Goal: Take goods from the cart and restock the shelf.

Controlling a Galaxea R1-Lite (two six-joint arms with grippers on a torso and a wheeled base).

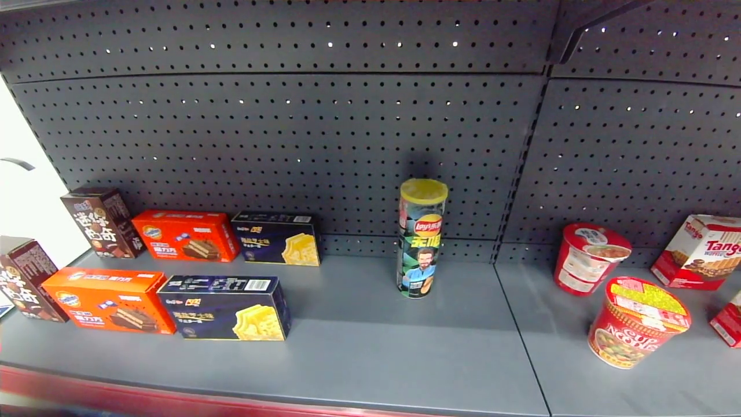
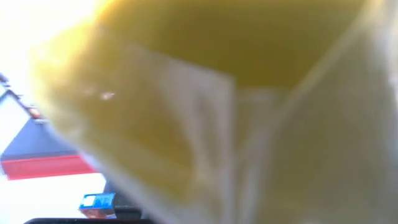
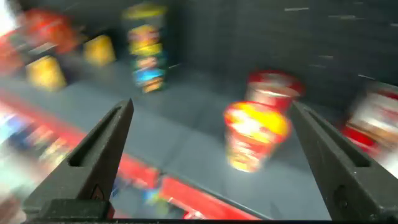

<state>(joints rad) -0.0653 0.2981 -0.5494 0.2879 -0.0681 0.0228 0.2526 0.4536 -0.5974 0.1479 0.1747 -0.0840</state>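
Note:
A tall chips can (image 1: 421,237) with a yellow lid stands upright at the back middle of the grey shelf (image 1: 376,353). My right gripper (image 3: 211,174) is open and holds nothing; it hangs in front of the shelf's red front edge, facing a tilted red cup of noodles (image 3: 255,134) and the chips can (image 3: 146,53). A yellow, glossy packet (image 2: 236,93) sits right against the left wrist camera and covers nearly all of that view.
Brown, orange and dark blue snack boxes (image 1: 226,307) stand in two rows at the shelf's left. Two red noodle cups (image 1: 637,321) and a wafer box (image 1: 703,252) are at the right. Bare shelf lies in front of the can. A pegboard wall (image 1: 289,145) backs it.

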